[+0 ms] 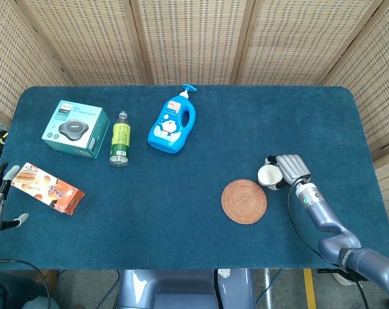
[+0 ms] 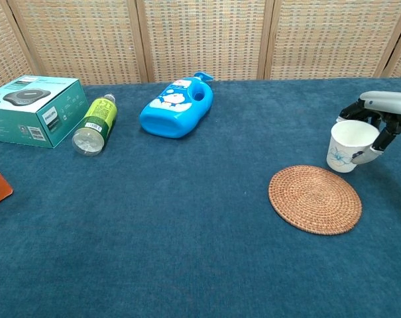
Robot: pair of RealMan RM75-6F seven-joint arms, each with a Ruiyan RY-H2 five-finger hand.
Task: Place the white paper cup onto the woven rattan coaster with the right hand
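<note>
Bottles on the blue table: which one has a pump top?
The blue cartoon-printed plastic bottle, lying near the table's far edge. The small green-labelled clear bottle beside the teal box has a plain cap.

Staged test setup: blue-clothed table [image 1: 200, 129] of household props before woven screens [image 1: 194, 38].

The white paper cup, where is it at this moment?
The white paper cup is at the table's right side in the chest view, gripped by the right hand, just beyond the right far edge of the woven rattan coaster, slightly tilted.
</note>
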